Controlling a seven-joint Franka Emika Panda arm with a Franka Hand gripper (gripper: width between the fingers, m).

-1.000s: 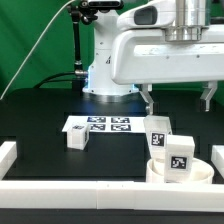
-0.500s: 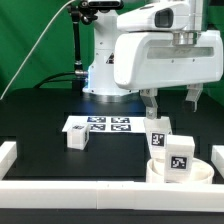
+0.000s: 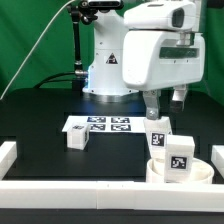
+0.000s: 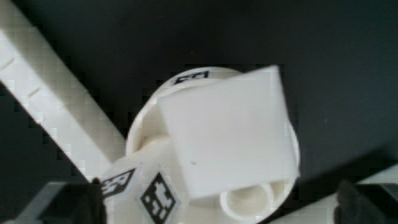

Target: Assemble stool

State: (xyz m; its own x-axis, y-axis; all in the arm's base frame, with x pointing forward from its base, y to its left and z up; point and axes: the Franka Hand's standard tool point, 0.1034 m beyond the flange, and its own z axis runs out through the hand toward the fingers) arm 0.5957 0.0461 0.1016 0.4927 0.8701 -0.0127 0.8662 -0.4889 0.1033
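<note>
On the black table (image 3: 40, 110), a white border rail (image 3: 8, 152) is seen along the left edge, and another runs along the front edge. Just inside the left rail, towards the front, a left leg (image 3: 78, 140) is laid on its side on the surface, a square tag on its face. Beside it, nearer the table's middle, the marker board (image 3: 98, 125) is laid flat. At the board's right end a middle leg (image 3: 157, 133) is stood, touching or nearly touching the seat (image 3: 155, 172). Above this leg the gripper (image 3: 165, 102) is hung, its jaws spread wide and nothing held between them; the fingers (image 3: 150, 103) are kept clear of every part. At the front right corner the round seat is found, close to the front rail, with a third leg (image 3: 179, 155) placed upright on it.

In the wrist view a blocky leg (image 4: 222, 140) is shown large, the seat's (image 4: 146, 130) rounded rim behind it and a rail (image 4: 45, 90) alongside; which leg it is cannot be told.
</note>
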